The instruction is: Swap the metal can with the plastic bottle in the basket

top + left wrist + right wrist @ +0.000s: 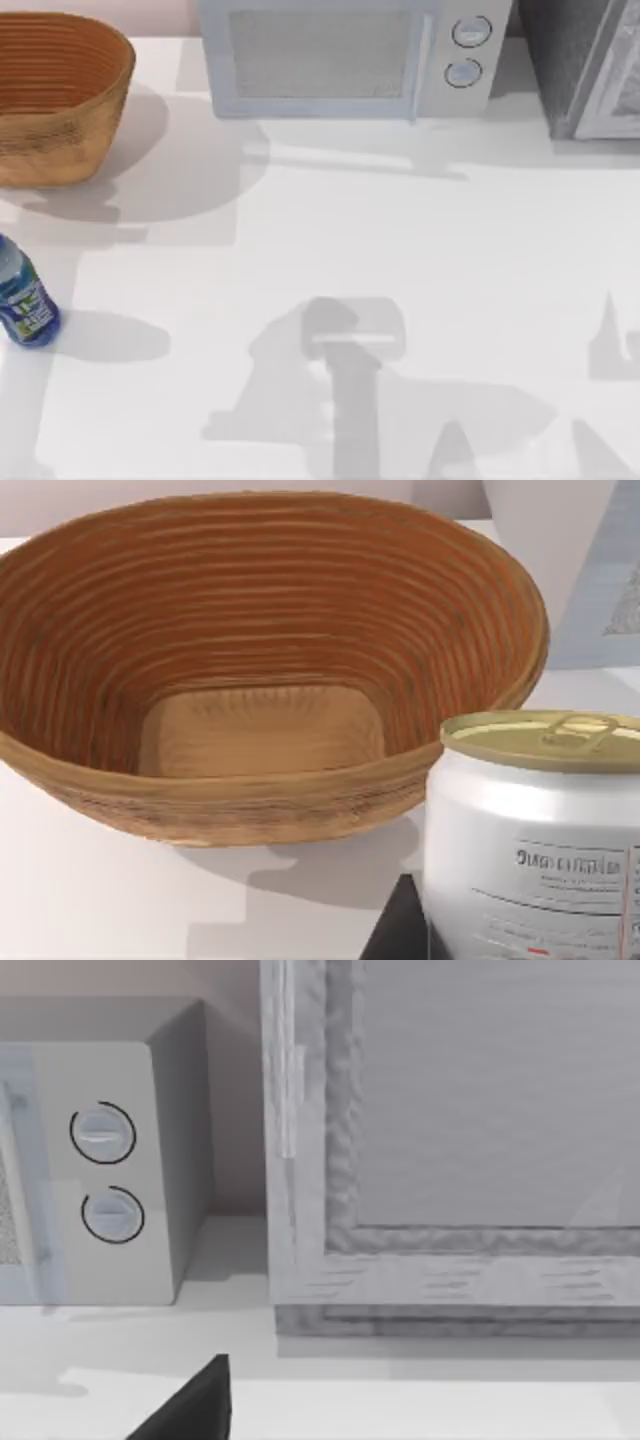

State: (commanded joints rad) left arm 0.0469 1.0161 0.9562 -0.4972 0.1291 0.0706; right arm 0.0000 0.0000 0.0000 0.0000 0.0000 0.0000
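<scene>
One short white-labelled metal can (535, 830) is seen beside the empty tan wicker basket (300, 800); gripper state cannot be told, so slipping is a risk.

Little of the robot's own body is on show. In the left wrist view, a dark, near-black wedge of the left pincer (398, 930) rises from the lower edge, matte and flat-faced, tapering to a narrow point. In the right wrist view, a similar black piece of the right pincer (190, 1405) slants up from the lower edge, with a straight vertical side and a sloping one. Both parts are plain, with no markings, screws or cables to be made out.
</scene>
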